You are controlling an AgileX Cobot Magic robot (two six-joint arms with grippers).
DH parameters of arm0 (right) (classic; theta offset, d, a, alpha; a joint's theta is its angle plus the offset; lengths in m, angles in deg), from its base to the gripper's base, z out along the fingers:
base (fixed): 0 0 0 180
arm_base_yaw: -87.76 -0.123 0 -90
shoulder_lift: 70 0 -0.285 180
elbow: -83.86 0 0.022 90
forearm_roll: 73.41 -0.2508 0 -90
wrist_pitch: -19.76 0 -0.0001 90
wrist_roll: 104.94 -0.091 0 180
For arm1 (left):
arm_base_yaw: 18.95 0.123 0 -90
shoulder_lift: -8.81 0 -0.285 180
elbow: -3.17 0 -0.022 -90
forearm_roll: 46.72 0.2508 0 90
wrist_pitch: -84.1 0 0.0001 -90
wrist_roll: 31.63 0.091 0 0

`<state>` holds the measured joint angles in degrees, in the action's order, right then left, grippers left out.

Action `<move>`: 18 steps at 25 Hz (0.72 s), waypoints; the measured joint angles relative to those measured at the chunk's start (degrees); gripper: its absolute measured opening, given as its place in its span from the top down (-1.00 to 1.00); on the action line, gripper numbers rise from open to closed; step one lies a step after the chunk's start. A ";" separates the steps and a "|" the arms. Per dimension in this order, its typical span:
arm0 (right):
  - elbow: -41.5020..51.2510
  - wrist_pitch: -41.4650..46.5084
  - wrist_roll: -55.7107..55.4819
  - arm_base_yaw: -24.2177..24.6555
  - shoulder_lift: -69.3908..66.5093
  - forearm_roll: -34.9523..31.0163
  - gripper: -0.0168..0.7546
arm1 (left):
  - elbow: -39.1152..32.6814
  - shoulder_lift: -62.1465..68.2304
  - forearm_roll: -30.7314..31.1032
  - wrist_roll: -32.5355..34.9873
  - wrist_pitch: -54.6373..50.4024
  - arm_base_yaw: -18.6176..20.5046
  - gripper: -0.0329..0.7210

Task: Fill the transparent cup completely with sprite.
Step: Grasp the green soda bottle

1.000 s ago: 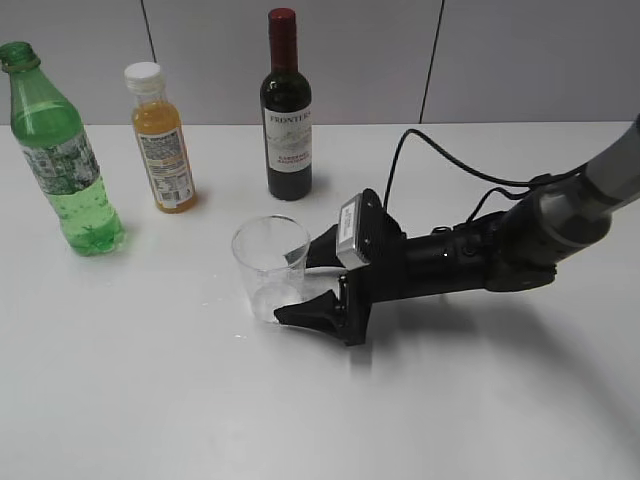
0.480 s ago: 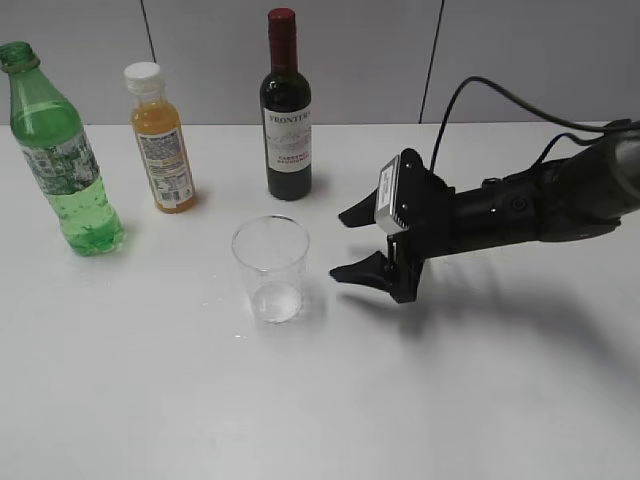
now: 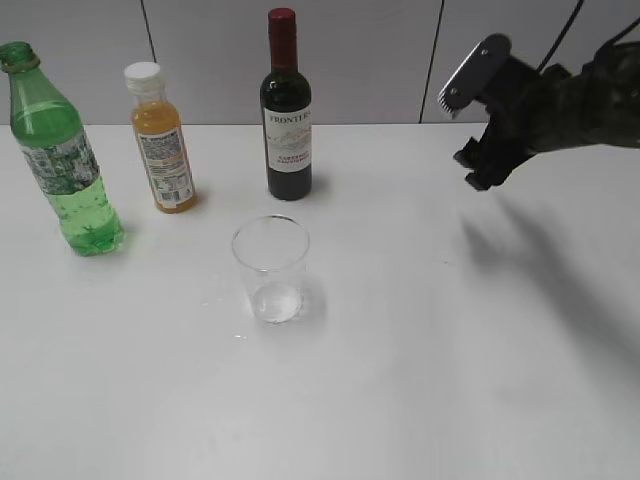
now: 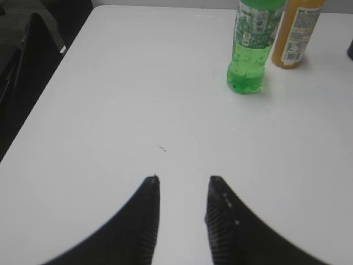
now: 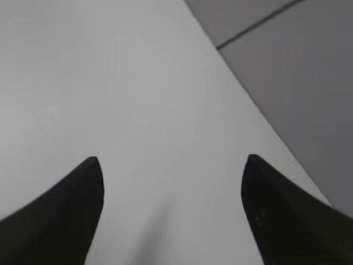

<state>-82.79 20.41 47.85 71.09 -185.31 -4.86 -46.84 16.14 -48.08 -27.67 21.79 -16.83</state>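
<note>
right tool [image 3: 478, 170] raised, jaws wide, well apart from transparent cup [image 3: 271, 268]

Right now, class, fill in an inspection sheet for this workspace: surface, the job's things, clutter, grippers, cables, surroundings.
Surface: white table, a few small droplets beside the cup.
Job's things: transparent cup upright, near centre, almost empty; green Sprite bottle capless, upright at far left, partly full.
Clutter: orange-juice bottle with white cap; dark wine bottle, both upright at the back.
Grippers: right gripper open, raised at the right, holding nothing; left gripper partly open, empty, high over the table.
Cables: black cable running to the right arm.
Surroundings: grey panelled wall behind.
</note>
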 joint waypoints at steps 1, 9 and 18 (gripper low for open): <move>-1.16 3.19 -0.83 0.00 0.78 -2.66 -0.58 | 0.00 0.00 0.00 0.00 0.00 0.00 0.28; -15.27 28.41 1.61 2.80 2.27 -27.32 -0.58 | 0.00 0.00 0.00 0.00 0.00 0.00 0.28; -27.96 53.33 28.24 15.28 2.29 -72.15 -0.57 | 0.00 0.00 0.00 0.00 0.00 0.00 0.28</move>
<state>-110.75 73.73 76.09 86.36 -183.02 -77.01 -46.84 16.14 -48.08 -27.67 21.79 -16.83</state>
